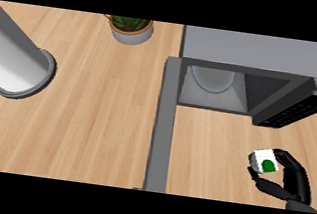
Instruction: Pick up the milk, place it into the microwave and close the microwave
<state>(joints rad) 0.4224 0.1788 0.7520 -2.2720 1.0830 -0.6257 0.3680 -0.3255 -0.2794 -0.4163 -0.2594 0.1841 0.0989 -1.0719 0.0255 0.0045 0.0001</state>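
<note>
At the far left of the wooden surface (85,119) stands a tall grey cylinder (8,54), with a potted plant (131,27) farther right at the far edge, then the microwave (259,77) with its door (163,125) swung open toward the near side. At the near right, the right hand (289,182) has its fingers (289,159) curled round the milk (265,161), below the open cavity. The carton looks small, light and stiff, perhaps smooth-sided, so its flat opposite sides seem the best hold; the left hand is out of view.

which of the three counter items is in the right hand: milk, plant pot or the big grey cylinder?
The milk carton, white with a green mark, in the right hand. Plant pot and grey cylinder stand untouched far left.
</note>
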